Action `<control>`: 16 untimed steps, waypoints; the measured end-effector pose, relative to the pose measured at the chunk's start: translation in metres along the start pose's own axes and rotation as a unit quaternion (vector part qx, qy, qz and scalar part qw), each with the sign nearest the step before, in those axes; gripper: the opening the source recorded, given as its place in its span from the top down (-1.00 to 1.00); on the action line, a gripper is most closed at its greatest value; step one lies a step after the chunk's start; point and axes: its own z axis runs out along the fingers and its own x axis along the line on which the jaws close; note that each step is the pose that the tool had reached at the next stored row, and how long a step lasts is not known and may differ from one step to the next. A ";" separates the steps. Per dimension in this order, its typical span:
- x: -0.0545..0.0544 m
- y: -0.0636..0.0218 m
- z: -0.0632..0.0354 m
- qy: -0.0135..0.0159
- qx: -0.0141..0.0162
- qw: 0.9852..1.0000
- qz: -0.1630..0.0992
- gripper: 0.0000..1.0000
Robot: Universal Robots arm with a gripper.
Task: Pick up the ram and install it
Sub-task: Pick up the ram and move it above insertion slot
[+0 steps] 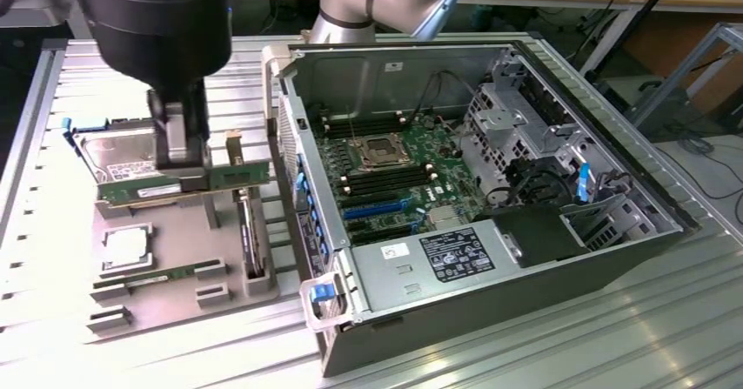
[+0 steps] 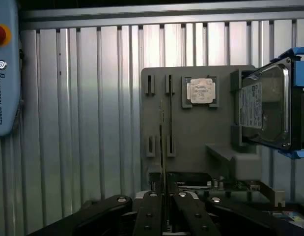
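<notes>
My gripper (image 1: 183,173) is shut on the ram (image 1: 191,185), a long green stick held level and lifted a little above the grey holder tray (image 1: 174,232) at the exterior view's left. In the wrist view the gripper (image 2: 164,199) pinches the ram (image 2: 162,142), seen edge-on as a thin line over the tray (image 2: 201,132). A second ram stick (image 1: 163,276) stands in the tray's slot just behind the empty front one. The open computer case (image 1: 488,171) stands at the exterior view's right, its motherboard showing dark memory slots (image 1: 378,180) beside the processor socket (image 1: 381,151).
The tray also holds a square silver processor (image 1: 125,245) (image 2: 200,91), a hard drive (image 1: 117,154) (image 2: 264,108) and a dark card on edge (image 1: 247,232). A blue pendant with a red button (image 2: 4,73) lies on the ribbed metal table (image 1: 523,354).
</notes>
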 end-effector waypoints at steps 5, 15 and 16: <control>-0.005 -0.0380 -0.0020 0.000 0.000 1.000 0.000 0.71; -0.032 -0.0875 -0.0057 0.000 0.000 1.000 0.000 0.71; -0.034 -0.0900 -0.0060 0.000 0.000 1.000 0.000 0.71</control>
